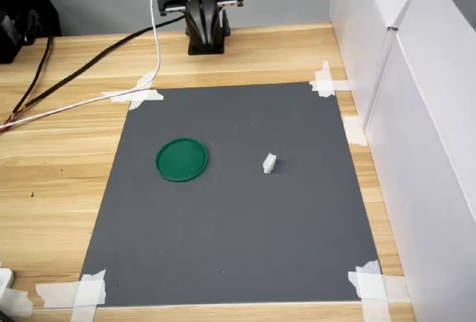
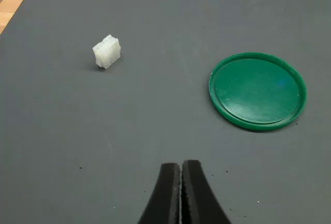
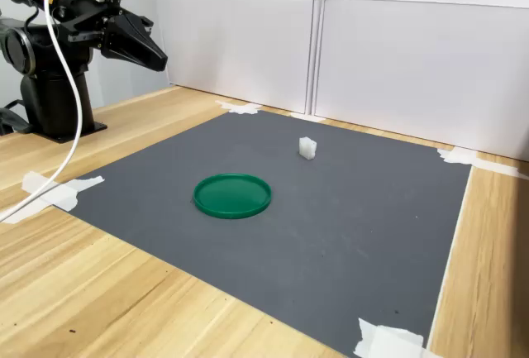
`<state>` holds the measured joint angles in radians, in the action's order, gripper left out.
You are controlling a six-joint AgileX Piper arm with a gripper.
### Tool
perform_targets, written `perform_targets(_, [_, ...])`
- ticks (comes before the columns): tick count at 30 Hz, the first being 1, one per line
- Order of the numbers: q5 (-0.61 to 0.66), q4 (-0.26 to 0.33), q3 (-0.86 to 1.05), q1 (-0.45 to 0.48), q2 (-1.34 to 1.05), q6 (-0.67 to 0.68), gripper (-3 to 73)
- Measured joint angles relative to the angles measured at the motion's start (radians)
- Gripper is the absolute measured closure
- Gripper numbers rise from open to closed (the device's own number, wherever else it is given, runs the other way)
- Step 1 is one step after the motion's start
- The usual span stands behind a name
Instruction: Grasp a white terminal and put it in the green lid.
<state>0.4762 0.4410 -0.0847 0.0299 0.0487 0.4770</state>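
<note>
The white terminal (image 1: 269,163) (image 2: 107,51) (image 3: 307,148) is a tiny stepped block standing on the dark grey mat. The green lid (image 1: 181,160) (image 2: 257,90) (image 3: 232,195) lies flat on the mat, empty, to the first exterior view's left of the terminal with bare mat between them. My gripper (image 2: 181,168) (image 3: 159,61) (image 1: 205,18) is shut with its black fingers pressed together and nothing held. It hangs high over the back edge of the mat, well away from both objects.
The grey mat (image 1: 238,248) is taped at its corners to a wooden table (image 1: 52,173). White panels (image 3: 413,52) wall the first exterior view's right side. A white cable (image 1: 82,101) and black cables run across the table beside the arm's base (image 3: 50,93).
</note>
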Motion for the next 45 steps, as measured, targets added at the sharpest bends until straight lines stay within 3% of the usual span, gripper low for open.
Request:
perform_targets(18, [0.006, 0.0, -0.016, 0.0, 0.027, 0.039, 71.0])
perform_targets(25, [0.007, 0.01, -0.172, 0.0, 0.195, 0.134, 71.0])
perform_targets(35, [0.023, 0.06, -0.477, -0.002, 0.568, 0.147, 71.0])
perform_targets(38, [0.039, 0.03, -0.546, -0.04, 0.658, 0.162, 71.0])
perform_targets(45, [0.09, -0.134, -0.673, -0.235, 0.843, 0.205, 71.0])
